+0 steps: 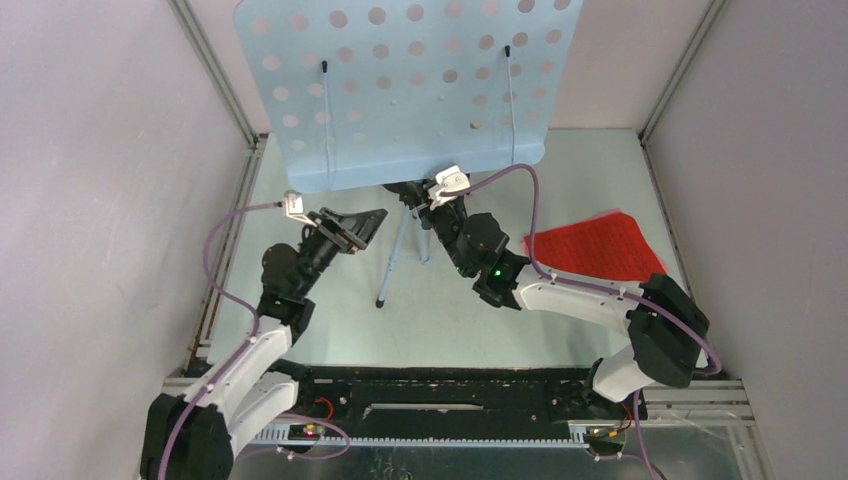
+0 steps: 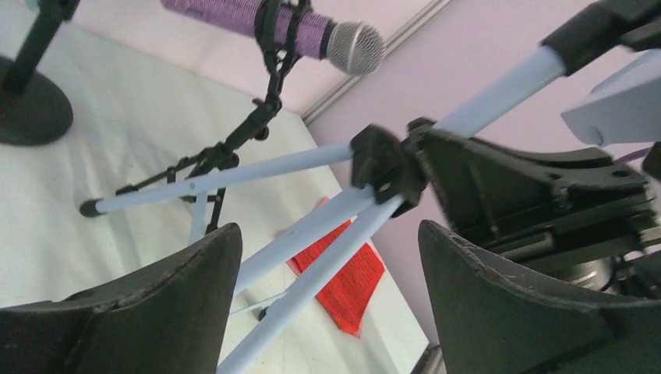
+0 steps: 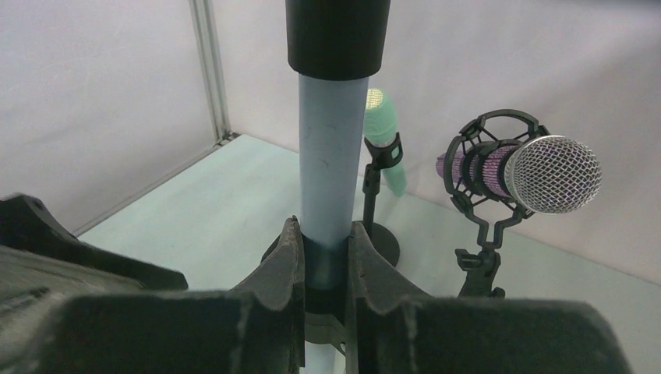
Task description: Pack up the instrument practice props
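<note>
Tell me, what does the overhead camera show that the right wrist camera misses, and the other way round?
Only the overhead view shows the pale blue perforated music desk and the red cloth lying on the table. Only the right wrist view shows the mint microphone and the glittery purple microphone. Both show the blue-grey tripod, whose upright pole the right fingers are clamped on.
</note>
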Available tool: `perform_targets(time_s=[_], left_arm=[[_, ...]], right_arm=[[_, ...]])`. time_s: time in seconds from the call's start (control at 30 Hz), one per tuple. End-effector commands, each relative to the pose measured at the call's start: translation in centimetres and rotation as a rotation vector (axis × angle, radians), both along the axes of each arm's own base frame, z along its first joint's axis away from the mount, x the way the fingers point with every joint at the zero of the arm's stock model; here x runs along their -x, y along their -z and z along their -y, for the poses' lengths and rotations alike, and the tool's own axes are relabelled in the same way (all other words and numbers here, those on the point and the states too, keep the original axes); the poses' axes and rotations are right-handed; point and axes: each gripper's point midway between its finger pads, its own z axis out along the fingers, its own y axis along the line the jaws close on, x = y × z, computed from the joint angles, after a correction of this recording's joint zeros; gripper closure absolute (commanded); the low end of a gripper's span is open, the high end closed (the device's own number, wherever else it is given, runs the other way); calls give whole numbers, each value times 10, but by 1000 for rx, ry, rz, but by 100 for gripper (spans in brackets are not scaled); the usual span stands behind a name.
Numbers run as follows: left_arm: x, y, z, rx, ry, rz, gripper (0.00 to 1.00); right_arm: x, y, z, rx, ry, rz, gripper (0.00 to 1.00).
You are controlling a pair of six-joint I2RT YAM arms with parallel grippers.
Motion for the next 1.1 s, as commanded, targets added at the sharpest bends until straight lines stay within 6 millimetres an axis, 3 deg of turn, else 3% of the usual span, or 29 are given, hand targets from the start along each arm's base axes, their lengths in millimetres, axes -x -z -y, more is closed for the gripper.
perform_targets(time_s=[0.0,0.3,0.47,0.53,0.67,0.77,1.07], left_arm=[[16,-21,0,123,63,144,12],[29,-46,13,58,159,256,20],[33,-43,24,26,233,268,28],[33,-39,25,21,240,262,27],[30,-35,26,17,233,241,13],[28,-38,29,13,240,238,12],[21,-51,45,-16,281,251,27]], right_arm=[[3,30,7,94,-38,-105,100],[12,19,19,116,-160,-115,100],[18,19,19,131,-223,-118,100],[23,18,18,134,-260,-124,100],[31,18,19,143,-325,-140,100],[33,20,22,149,-341,-147,100],[40,22,19,141,-377,-165,100]])
